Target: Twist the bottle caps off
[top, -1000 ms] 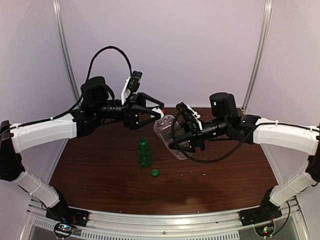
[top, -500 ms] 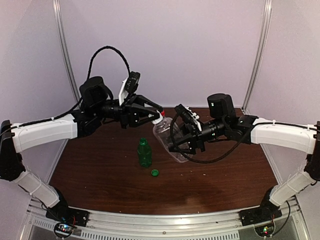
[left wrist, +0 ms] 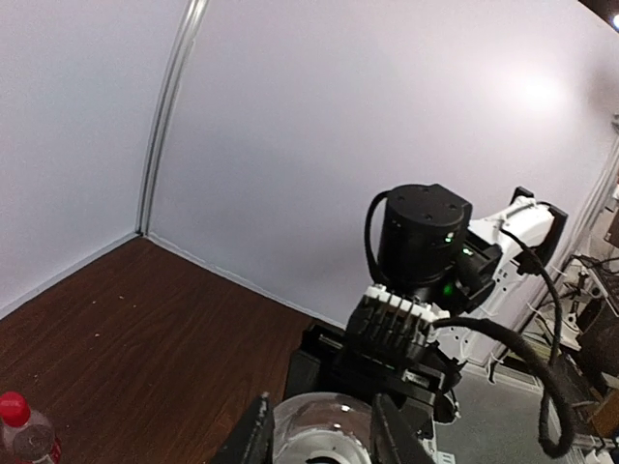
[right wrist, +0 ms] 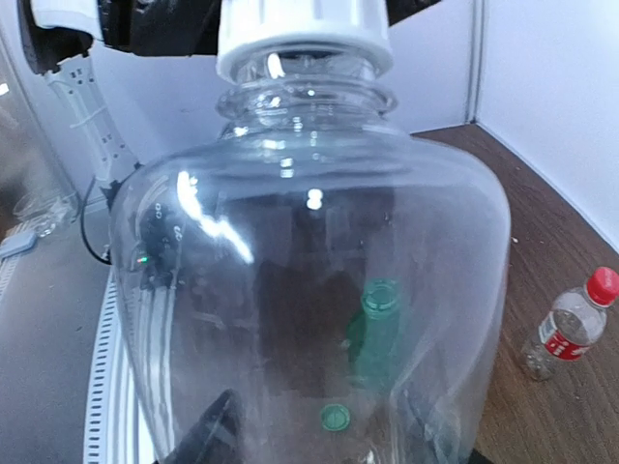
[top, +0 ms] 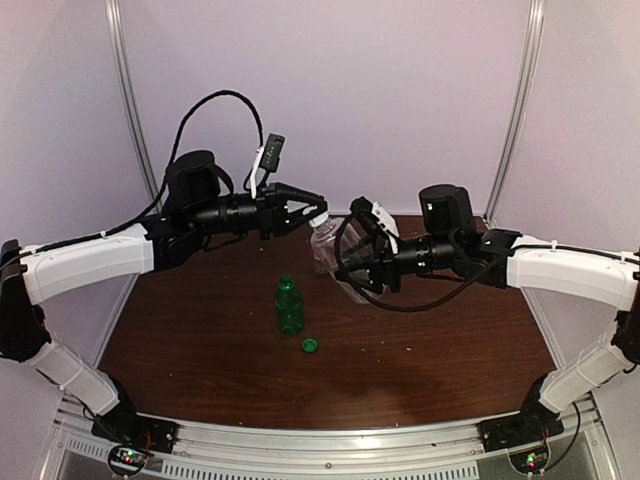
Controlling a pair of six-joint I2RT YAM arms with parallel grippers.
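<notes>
A wide clear bottle [top: 335,255] hangs tilted above the table, and my right gripper [top: 352,272] is shut on its body. Its white cap [right wrist: 305,34] points toward the left arm, with my left gripper [top: 318,213] shut on it. In the left wrist view the fingers [left wrist: 392,437] flank the bottle's neck. A green bottle [top: 289,307] stands open on the table, its green cap [top: 310,346] lying just in front. A short bottle [right wrist: 566,333] with a red cap [right wrist: 603,283] stands at the back of the table.
The brown table [top: 450,350] is walled in by pale panels at the back and sides. Black cables loop off both wrists near the held bottle. The short bottle also shows in the left wrist view's corner [left wrist: 27,440].
My left gripper has shut on the white cap after standing open around it. Both arms shifted slightly, and the clear bottle now lies flatter between them.
</notes>
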